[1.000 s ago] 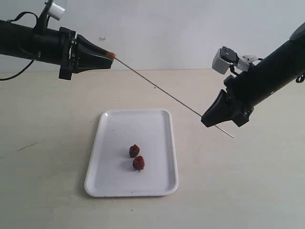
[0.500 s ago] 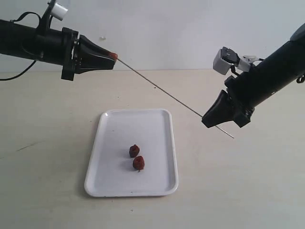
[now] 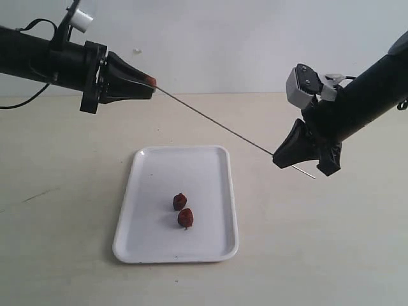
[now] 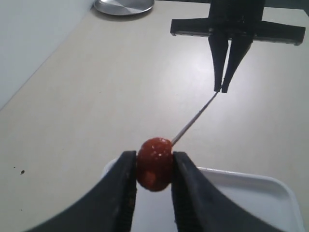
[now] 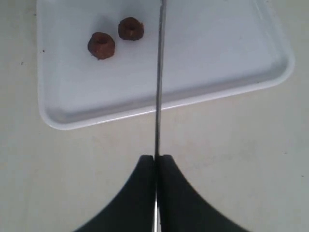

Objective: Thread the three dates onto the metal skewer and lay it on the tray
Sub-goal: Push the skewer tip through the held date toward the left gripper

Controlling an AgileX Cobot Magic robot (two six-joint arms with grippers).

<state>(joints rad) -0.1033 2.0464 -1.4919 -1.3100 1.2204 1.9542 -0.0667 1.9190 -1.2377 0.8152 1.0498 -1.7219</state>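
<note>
My left gripper is shut on one reddish date held high above the table at the left. The thin metal skewer runs from that date down to my right gripper, which is shut on it near its far end; a short tail sticks out behind the fingers. The skewer tip touches or enters the held date. Two more dates lie close together on the white tray.
The tray sits on a pale beige table. A round metal dish rests at the table's edge in the left wrist view. A light wall stands behind the table.
Both grippers have moved slightly and the right one has tilted a little, lifting the skewer's tail. The two dates on the tray have not moved.
</note>
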